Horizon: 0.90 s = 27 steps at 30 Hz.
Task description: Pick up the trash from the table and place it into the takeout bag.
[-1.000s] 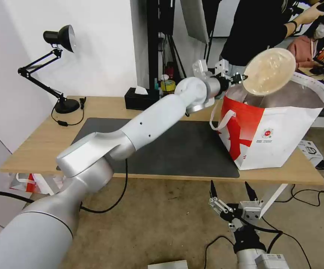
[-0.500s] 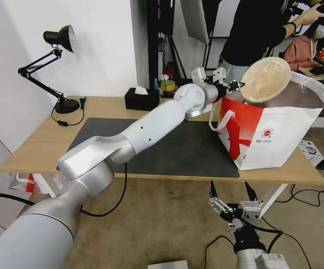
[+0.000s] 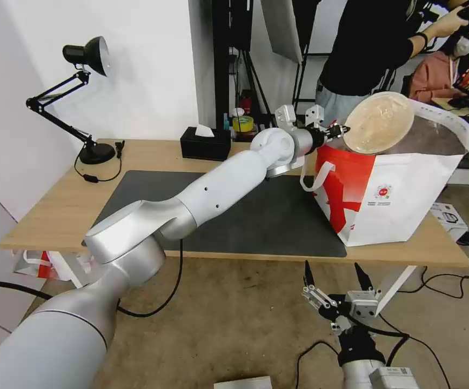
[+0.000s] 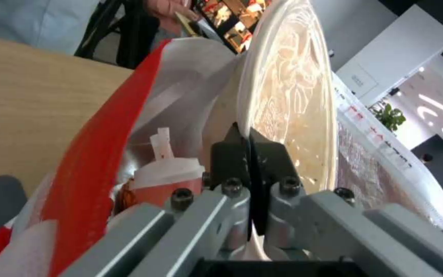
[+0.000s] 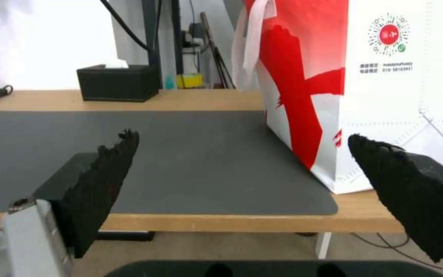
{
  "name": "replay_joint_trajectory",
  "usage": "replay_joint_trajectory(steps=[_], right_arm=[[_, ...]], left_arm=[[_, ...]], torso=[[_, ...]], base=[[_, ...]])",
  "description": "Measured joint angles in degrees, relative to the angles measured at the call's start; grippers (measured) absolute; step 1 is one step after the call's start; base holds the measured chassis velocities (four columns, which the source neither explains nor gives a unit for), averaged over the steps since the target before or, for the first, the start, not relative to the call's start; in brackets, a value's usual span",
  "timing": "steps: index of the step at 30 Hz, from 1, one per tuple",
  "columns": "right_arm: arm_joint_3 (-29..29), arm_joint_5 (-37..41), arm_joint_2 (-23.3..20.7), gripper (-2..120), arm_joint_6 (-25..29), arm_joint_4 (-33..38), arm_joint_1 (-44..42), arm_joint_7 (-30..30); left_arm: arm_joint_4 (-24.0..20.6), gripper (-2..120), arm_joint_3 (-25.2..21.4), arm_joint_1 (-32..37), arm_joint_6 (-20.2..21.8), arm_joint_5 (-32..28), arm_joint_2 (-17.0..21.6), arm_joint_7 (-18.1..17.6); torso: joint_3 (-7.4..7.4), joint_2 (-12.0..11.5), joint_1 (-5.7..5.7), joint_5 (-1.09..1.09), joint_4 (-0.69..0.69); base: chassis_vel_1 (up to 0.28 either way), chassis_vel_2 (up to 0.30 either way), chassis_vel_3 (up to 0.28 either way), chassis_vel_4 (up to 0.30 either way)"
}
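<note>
1. Progress: the left pincer (image 3: 343, 130) is closed on the rim of the wide round bowl with a pale, smeared inside (image 3: 378, 122). It holds the bowl tipped on edge at the mouth of the large white takeout bag with a red pattern and silver foil lining (image 3: 407, 200).
2. Bag position: it stands on the right end of the long light-wood table (image 3: 56, 208), partly on the dark grey mat (image 3: 256, 216).
3. Completed: in the left wrist view, the tall red cup with white lid and straw (image 4: 162, 175) sits inside the bag. The mat carries no other trash.
4. Remaining: the bowl is not yet released. Whether the smaller bowl is inside the bag cannot be told.
5. Right pincer (image 3: 336, 281): parked low, near the table's front edge, jaws spread wide and empty.
6. Difference from one second ago: the bowl is lower and further left, with its lower edge now behind the bag's near wall. The left arm has dropped with it. The right pincer has not moved.
</note>
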Motion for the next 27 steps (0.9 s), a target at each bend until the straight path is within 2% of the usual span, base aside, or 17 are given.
replay_joint_trajectory(steps=[16,18,20,22,23,26,27], right_arm=[[0.00,0.00,0.00,100,0.00,0.00,0.00,0.00],[0.00,0.00,0.00,100,0.00,0.00,0.00,0.00],[0.00,0.00,0.00,100,0.00,0.00,0.00,0.00],[0.00,0.00,0.00,100,0.00,0.00,0.00,0.00],[0.00,0.00,0.00,100,0.00,0.00,0.00,0.00],[0.00,0.00,0.00,100,0.00,0.00,0.00,0.00],[0.00,0.00,0.00,100,0.00,0.00,0.00,0.00]], left_arm=[[0.24,1,1.87,-0.76,-2.04,2.39,0.00,0.55],[0.15,9,2.09,-0.86,-2.34,2.53,0.00,0.36],[0.05,12,2.17,-0.92,-2.55,2.56,0.00,0.25],[-0.05,24,2.22,-1.11,-3.14,2.57,0.00,0.22],[-0.05,24,2.22,-1.11,-3.14,2.57,0.00,0.22],[-0.13,39,2.42,-1.19,-4.60,2.69,0.00,0.22],[-0.11,40,2.42,-1.20,-4.71,2.73,0.00,0.22]], torso=[[0.00,-0.01,0.00,0.00,0.00],[0.00,-0.01,0.00,0.00,0.00],[0.00,-0.01,0.00,0.00,0.00],[0.00,-0.01,0.00,0.00,-0.01],[0.00,-0.01,0.00,0.00,-0.01],[0.00,-0.02,0.00,0.00,0.00],[0.00,-0.01,0.00,0.00,0.00]], base=[[0.000,0.000,0.000,0.000],[0.000,0.000,0.000,0.000],[0.000,0.000,0.000,0.000],[0.000,0.000,0.000,0.000],[0.000,0.000,0.000,0.000],[0.000,0.000,0.000,0.000],[0.000,0.000,0.000,0.000]])
